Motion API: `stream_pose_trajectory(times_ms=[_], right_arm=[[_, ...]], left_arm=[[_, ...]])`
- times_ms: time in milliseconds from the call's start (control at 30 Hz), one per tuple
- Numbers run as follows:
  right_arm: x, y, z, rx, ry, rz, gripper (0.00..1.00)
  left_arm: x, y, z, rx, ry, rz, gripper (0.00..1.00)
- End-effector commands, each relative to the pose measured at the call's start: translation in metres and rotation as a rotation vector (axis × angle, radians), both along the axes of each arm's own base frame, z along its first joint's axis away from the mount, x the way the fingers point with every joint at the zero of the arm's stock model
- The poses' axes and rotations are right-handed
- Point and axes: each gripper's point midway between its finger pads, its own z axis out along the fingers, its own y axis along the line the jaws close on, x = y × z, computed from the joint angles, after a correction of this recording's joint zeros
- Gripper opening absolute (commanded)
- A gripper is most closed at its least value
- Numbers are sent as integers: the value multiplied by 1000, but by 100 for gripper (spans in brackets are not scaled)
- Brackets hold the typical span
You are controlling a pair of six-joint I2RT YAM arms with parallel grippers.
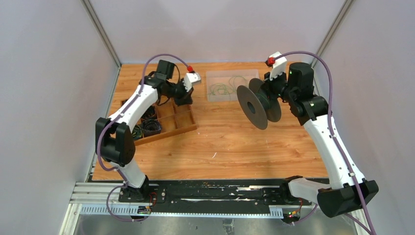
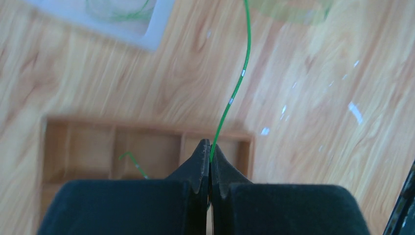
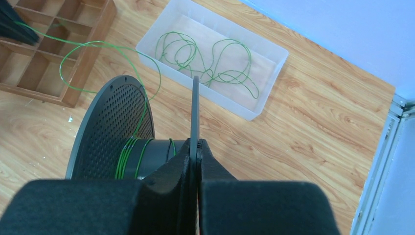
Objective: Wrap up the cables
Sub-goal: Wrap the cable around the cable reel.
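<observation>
In the left wrist view, my left gripper [image 2: 210, 147] is shut on one thin green cable [image 2: 240, 83], which rises away from the fingertips. It hovers over the wooden divider box [image 2: 147, 147]. My right gripper [image 3: 197, 144] is shut on the thin edge of the near flange [image 3: 195, 107] of a black spool [image 3: 112, 127]. It holds the spool above the table. A few green turns lie on the spool's hub [image 3: 128, 154]. From there a loop of cable [image 3: 98, 46] swings left toward the left gripper. More cables [image 3: 205, 58] lie loosely coiled in the clear tray [image 3: 264, 105].
The wooden divider box [image 1: 166, 122] sits at the left, with small black cord bundles [image 1: 149, 126] in its compartments. The clear tray [image 1: 214, 95] is at the back centre. The spool [image 1: 258, 103] hangs between the tray and the right arm. White walls close in on both sides.
</observation>
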Motion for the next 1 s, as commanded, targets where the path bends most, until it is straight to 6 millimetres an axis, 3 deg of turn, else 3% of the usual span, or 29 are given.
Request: stream_pose_trajectory(times_ms=[0,267,700,833,967], right_arm=[[6,-13,11,-6,-50,-62,1],[6,-16,11,-12,-47,-72,1],[5,-16,9,-11,-42,-67,1],[4,-16,8,-10,-41,-66,1],[2,-12,9,-1,-41,-47,1]], left_arm=[[-17,74,-14,233,58,35,0],[13,168,-10,420,38,259,0],[43,289,8,732,12,606,3],[47,301,13,738,7,654,7],[47,281,15,637,2,610,17]])
